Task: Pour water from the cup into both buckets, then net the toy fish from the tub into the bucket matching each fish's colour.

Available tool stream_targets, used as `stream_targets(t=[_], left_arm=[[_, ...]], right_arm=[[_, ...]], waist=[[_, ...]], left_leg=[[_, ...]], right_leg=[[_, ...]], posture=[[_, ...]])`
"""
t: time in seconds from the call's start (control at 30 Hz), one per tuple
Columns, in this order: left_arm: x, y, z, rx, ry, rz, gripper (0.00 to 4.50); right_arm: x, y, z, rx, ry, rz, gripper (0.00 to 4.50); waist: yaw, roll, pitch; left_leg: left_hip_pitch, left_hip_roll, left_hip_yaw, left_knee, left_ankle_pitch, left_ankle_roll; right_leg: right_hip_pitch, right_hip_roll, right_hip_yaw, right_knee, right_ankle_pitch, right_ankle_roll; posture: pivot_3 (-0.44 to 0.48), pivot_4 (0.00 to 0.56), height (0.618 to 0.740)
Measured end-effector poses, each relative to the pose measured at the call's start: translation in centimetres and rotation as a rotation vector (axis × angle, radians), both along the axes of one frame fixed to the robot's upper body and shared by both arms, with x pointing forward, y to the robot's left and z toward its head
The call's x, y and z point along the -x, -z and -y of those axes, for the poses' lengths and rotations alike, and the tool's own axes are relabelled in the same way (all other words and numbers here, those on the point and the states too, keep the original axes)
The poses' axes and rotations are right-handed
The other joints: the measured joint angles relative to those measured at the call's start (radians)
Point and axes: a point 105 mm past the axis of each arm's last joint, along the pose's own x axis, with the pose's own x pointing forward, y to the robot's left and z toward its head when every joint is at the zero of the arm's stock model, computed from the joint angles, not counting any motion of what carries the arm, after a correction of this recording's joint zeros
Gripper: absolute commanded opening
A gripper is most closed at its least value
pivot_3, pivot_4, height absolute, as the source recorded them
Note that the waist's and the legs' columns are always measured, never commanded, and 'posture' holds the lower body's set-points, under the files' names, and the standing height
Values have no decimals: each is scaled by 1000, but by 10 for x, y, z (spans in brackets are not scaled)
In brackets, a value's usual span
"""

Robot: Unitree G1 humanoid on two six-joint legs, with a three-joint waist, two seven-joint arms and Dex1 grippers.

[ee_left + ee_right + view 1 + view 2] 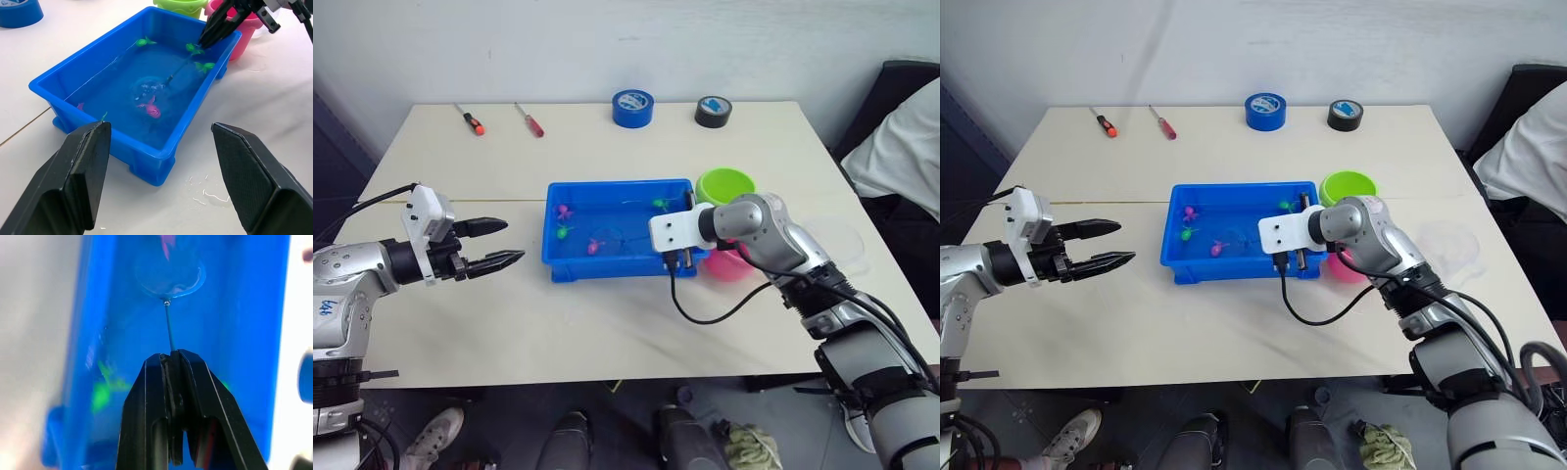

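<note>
The right end effector (172,357) is clamped narrow on the thin dark handle of the net (168,281), its black fingers pressed together around the stick, and it hangs over the near right corner of the tub (570,264). Out ahead of its fingertips the handle runs down to the round hoop, which lies in the water in the middle of the tub with a pink fish (152,108) at its far rim. Green fish (194,48) lie just below and beside those fingertips; more small fish sit toward the tub's far-left side. The green bucket (724,183) stands just behind this end effector, touching the tub's end, and the pink bucket (734,263) sits right beside it, partly hidden by the wrist. The left end effector (489,245) is spread wide and holds nothing, hovering over the bare worktop (607,333) with the tub a little way ahead of its fingertips.
</note>
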Motion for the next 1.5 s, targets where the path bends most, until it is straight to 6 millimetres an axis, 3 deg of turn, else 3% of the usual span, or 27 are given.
stream_targets(t=[0.23,0.4,0.67,0.87,1.03,1.13,1.33,1.5], left_arm=[[1,2,0,1,-1,-9,3583],[1,2,0,3,0,-11,3583],[-2,-7,2,6,10,14,3583],[-5,-13,6,4,30,31,3583],[-10,-18,8,7,45,40,3583],[-13,-19,10,2,59,41,3583],[-16,-21,16,1,86,48,3583],[-21,-21,21,-2,122,38,3583]], right_arm=[[17,4,-14,-243,119,-284,0],[11,1,-7,-388,266,-426,0],[14,-9,5,-525,365,-575,0],[13,-17,16,-544,389,-582,0],[16,-38,37,-584,393,-531,0],[18,-44,37,-600,372,-523,0],[26,-38,42,-608,369,-523,0],[41,-33,62,-616,381,-517,0]], waist=[[1,0,0],[2,0,0],[2,0,0],[3,0,0],[2,0,0],[2,0,0],[5,0,0],[13,0,0]], left_leg=[[0,0,0,0,0,0],[0,0,0,-1,0,0],[-2,0,0,-3,0,0],[-3,0,0,-4,0,0],[-5,0,1,-5,0,0],[-7,0,2,-5,0,0],[-16,0,1,0,0,0],[-17,-2,2,3,0,0]], right_leg=[[0,0,0,0,0,0],[0,-1,0,-1,0,-1],[-3,-1,0,-2,0,-1],[-5,-1,0,-2,0,-1],[-7,0,1,-2,0,-1],[-10,0,1,-1,0,-1],[-18,0,-1,2,0,-1],[-17,-1,-1,2,0,0]], posture=[[0,150,734],[0,150,734],[0,150,734],[0,150,734],[0,150,734],[0,150,734],[0,150,734],[0,150,734]])
